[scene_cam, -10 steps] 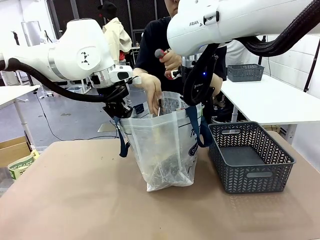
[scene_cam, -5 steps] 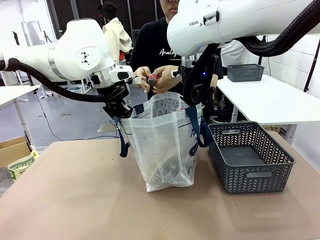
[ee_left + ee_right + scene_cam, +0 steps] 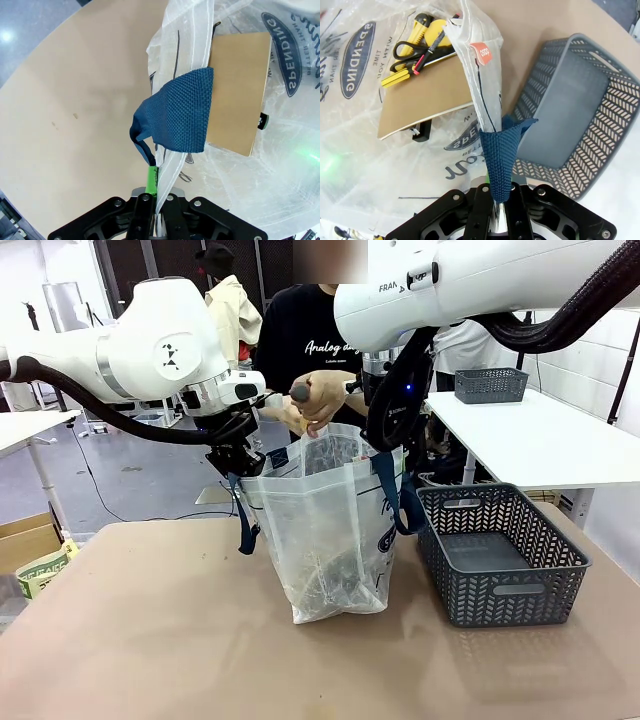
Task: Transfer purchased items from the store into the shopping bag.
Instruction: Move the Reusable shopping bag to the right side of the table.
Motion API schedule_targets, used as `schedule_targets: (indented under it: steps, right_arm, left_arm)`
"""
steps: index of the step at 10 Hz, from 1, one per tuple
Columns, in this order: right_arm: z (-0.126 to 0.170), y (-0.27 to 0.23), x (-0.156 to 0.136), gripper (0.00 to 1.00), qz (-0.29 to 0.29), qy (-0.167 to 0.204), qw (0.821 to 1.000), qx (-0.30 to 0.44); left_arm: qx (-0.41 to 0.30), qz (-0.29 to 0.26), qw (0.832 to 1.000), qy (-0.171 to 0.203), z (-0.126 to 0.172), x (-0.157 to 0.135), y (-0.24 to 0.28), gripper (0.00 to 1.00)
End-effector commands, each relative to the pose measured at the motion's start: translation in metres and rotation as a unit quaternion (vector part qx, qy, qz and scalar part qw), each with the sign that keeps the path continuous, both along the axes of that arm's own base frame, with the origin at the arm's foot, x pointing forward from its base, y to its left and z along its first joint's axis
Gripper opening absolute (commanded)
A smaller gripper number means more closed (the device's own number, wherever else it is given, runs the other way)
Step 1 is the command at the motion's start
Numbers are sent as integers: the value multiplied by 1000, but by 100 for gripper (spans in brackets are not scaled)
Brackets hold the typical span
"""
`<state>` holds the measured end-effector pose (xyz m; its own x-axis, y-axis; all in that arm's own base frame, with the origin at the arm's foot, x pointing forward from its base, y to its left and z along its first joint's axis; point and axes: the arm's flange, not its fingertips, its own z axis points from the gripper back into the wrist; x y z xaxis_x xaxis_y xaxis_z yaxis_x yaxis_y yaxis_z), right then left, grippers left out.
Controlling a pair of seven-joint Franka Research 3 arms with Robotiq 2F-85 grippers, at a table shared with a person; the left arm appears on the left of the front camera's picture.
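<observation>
The translucent shopping bag [image 3: 330,530] stands open mid-table, held wide by both arms. My left gripper [image 3: 238,462] is shut on its left rim beside the navy strap [image 3: 175,112]. On the opposite rim my right gripper [image 3: 386,432] is shut on the other strap [image 3: 502,155]. Inside lie a brown board [image 3: 420,95] and black-handled scissors [image 3: 412,50]. The person's hands [image 3: 318,405] hold a tool with a dark rounded handle [image 3: 300,392] just above the bag's mouth. The dark grey basket [image 3: 500,560] stands right of the bag, with nothing in it.
The brown table [image 3: 150,640] has free room in front and to the left. A second grey basket [image 3: 490,385] sits on a white table at the back right. A cardboard box and printed paper [image 3: 40,570] lie past the left edge.
One of the person's hands came up out of the bag, and both hands now hold the tool above its mouth. Neither arm has moved.
</observation>
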<state>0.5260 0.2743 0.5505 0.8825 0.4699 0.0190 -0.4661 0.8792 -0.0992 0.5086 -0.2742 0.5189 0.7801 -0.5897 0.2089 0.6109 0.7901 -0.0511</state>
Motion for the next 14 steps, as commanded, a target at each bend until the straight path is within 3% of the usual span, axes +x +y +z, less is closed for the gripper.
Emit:
schedule_targets:
  steps: [1, 14]
  right_arm:
    - [1, 0, 0, 0, 0, -1, 1000, 0]
    - [1, 0, 0, 0, 0, -1, 1000, 0]
  left_arm:
    - [1, -1, 1000, 1, -1, 0, 0, 0]
    - [1, -1, 1000, 1, -1, 0, 0, 0]
